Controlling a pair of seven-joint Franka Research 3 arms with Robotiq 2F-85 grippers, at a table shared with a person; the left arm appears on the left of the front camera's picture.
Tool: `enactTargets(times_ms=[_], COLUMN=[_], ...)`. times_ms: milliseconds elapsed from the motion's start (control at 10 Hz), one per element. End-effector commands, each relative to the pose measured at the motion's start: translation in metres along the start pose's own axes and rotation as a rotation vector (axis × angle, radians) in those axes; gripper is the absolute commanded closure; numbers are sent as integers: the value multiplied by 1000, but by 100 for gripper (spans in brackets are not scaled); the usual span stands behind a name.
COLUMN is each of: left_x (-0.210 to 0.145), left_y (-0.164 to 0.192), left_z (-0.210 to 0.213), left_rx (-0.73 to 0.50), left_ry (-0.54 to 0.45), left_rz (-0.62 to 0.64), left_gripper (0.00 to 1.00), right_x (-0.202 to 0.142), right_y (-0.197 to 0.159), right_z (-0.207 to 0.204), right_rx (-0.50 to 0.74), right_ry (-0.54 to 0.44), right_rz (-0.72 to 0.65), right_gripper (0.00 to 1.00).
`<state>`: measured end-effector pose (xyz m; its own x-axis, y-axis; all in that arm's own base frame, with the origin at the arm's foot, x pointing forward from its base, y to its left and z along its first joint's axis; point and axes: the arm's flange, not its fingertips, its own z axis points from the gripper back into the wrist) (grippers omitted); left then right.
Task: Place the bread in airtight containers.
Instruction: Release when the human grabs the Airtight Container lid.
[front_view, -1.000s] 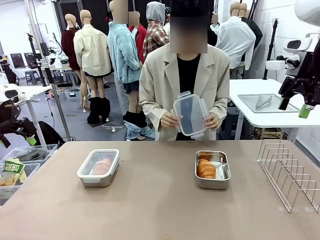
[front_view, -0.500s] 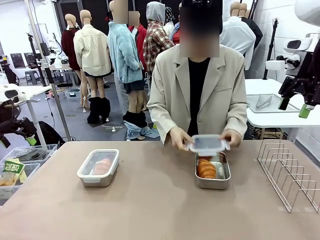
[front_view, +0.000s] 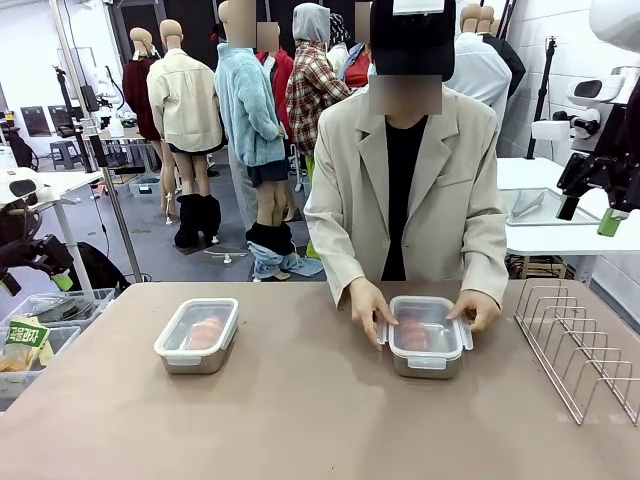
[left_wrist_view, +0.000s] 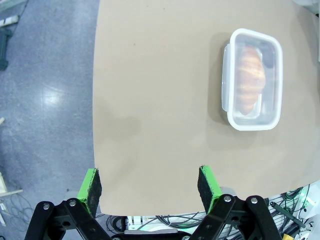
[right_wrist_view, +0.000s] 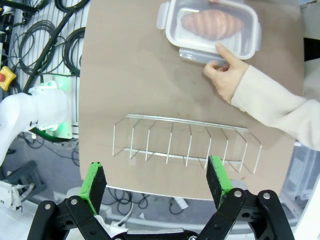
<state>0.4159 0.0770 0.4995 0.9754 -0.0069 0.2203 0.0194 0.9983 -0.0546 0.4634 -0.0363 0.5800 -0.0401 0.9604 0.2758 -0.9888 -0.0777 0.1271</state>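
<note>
- Two lidded tins sit on the brown desk (front_view: 300, 420), well apart: the left container (front_view: 197, 335) near the robot's left side, the right container (front_view: 425, 336) just in front of the person.
- The wire rack (front_view: 580, 350) stands at the desk's right edge, near the right container but not touching it.
- The person's hands press the clear lid (right_wrist_view: 210, 27) down onto the right container; one hand (front_view: 368, 300) is at its left end, the other hand (front_view: 476, 308) at its right end.
- The left pincer (left_wrist_view: 150, 185) hangs above the desk's left edge, jaws spread wide, nothing between them; the right pincer (right_wrist_view: 156, 182) hovers over the rack, likewise gaping and empty.
- One piece of bread (left_wrist_view: 250, 80) lies inside the left container under its lid; another bread (right_wrist_view: 212, 22) shows through the right lid.
- Handling, as a judgement: the pastry looks soft, light and flaky, so it would crush under a hard squeeze; the steel tins look stiff and smooth, likely slippery, best taken across the short sides below the rim.
- Hard to make out: whether either lid's clips are fully latched, and whether more bread lies under the frosted plastic.
</note>
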Motion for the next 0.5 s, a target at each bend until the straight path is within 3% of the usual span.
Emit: enactTargets(times_ms=[0, 400], left_x=[-1, -1], left_y=[0, 0], left_z=[0, 0], left_rx=[8, 8], left_ry=[-10, -10], left_rz=[15, 15], left_gripper=[0, 0], right_x=[-1, -1], right_y=[2, 2], right_z=[1, 1], right_rx=[3, 3], right_ry=[9, 9], right_rz=[2, 2], right_gripper=[0, 0])
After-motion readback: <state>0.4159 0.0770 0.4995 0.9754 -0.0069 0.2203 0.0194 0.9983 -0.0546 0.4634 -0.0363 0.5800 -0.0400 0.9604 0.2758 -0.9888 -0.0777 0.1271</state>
